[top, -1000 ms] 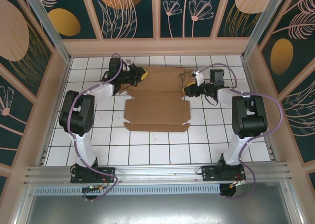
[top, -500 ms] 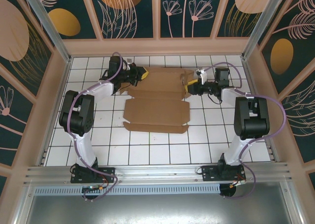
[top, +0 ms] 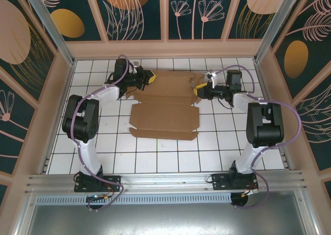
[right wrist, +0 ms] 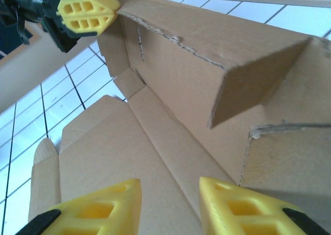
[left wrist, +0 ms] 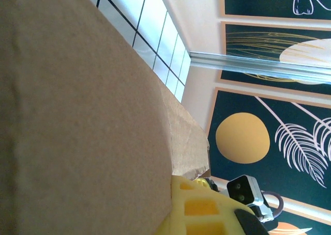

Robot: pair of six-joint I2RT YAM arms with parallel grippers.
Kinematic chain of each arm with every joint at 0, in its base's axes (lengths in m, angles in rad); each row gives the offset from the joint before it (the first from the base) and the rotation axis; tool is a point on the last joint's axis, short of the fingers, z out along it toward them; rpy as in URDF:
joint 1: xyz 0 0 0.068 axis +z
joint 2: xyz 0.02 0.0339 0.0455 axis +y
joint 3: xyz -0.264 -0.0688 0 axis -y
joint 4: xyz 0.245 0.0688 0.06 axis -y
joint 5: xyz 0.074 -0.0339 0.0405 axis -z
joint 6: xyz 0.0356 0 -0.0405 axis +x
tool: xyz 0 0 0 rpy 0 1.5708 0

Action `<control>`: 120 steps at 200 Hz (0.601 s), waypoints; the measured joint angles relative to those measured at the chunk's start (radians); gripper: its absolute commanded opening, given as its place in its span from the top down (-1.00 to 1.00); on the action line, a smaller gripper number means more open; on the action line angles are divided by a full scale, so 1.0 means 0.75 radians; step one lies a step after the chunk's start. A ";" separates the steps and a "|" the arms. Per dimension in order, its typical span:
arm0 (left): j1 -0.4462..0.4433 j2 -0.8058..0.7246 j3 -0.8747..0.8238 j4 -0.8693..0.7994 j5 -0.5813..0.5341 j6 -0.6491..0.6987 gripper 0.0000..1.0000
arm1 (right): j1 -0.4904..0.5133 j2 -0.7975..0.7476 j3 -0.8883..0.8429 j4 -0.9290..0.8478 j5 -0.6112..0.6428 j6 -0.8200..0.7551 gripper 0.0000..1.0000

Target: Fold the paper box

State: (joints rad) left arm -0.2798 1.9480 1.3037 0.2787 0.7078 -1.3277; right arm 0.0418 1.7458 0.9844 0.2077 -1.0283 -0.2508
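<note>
Top external: paper box [top: 165, 116] seemingly unshifted

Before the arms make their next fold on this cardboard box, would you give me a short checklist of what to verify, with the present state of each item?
1. Right gripper open: ok, its jaws stand apart in front of the box.
2. Left gripper at the corner of the far flap: ok.
3. Left gripper clamped on that flap: cannot tell.
4. Far flap lifted off the table: ok, it stands up.
5. Near panels lying flat on the table: ok.
</note>
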 measured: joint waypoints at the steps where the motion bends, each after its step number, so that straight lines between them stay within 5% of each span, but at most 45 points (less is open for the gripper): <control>1: 0.001 0.000 0.000 0.000 -0.001 0.000 1.00 | -0.006 -0.008 -0.008 0.008 0.001 0.006 0.33; 17: 0.001 0.000 0.000 -0.001 0.003 0.000 1.00 | -0.072 -0.085 -0.092 0.094 0.010 0.053 0.54; 46: 0.001 0.000 0.000 -0.004 0.005 0.000 1.00 | -0.186 -0.164 -0.156 0.255 0.048 0.113 0.58; 120: 0.001 0.000 0.000 -0.004 0.020 0.000 1.00 | -0.138 0.057 0.065 0.039 0.343 -0.006 0.27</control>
State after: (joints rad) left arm -0.2794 1.9480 1.3037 0.2760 0.7227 -1.3277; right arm -0.0620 1.7889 1.0332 0.2371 -0.7712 -0.2550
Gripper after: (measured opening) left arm 0.051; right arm 0.321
